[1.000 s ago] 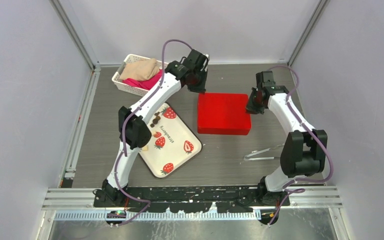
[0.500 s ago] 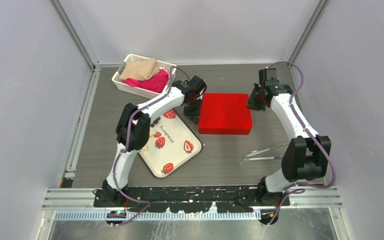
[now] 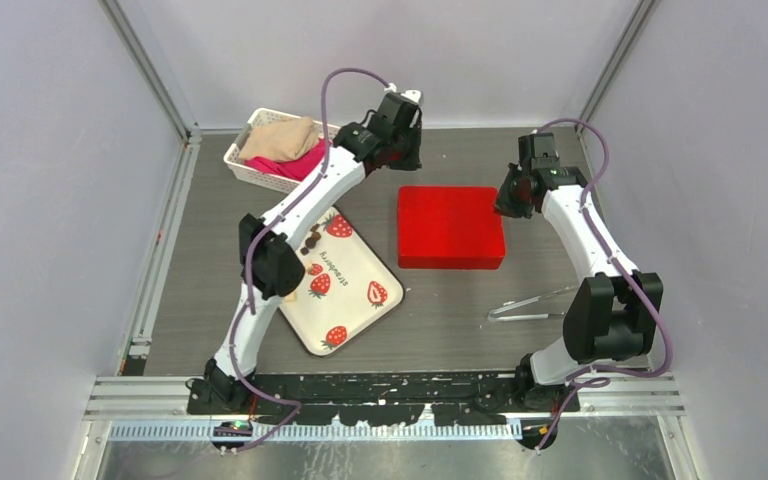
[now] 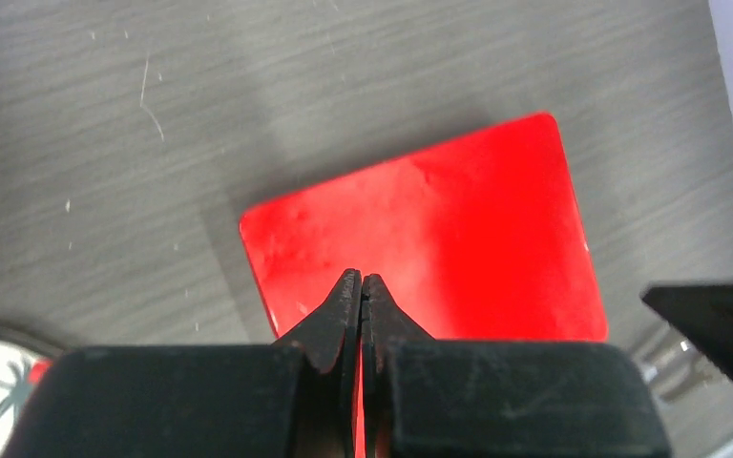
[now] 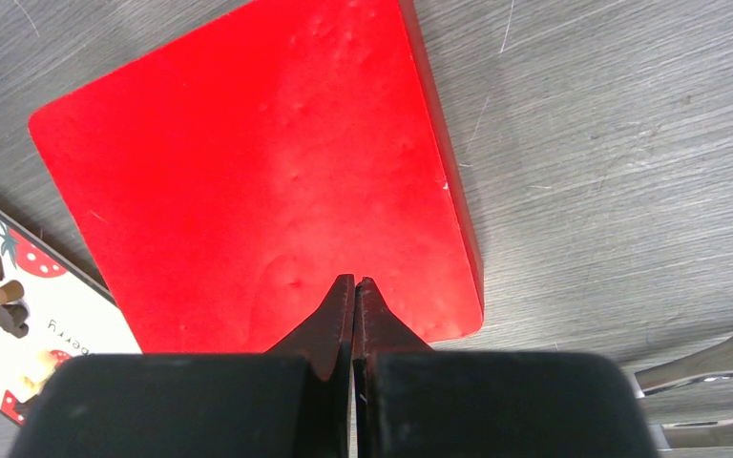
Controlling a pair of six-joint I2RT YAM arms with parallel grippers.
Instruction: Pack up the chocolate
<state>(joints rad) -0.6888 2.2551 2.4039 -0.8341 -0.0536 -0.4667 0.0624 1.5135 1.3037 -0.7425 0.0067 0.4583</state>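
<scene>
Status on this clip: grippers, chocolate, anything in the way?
Left gripper shut, empty, near red box. Right gripper same. Chocolate on strawberry tray, none packed. Box closed; tongs untouched.

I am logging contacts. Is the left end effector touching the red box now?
Apart. In the top external view, a strip of bare grey table shows between the left end effector and the red box.

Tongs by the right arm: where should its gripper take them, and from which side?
Probably mid-length, from straight above. The tongs lie on their side, both arms flat and splayed from one joined end, so the right gripper could close across both.
</scene>
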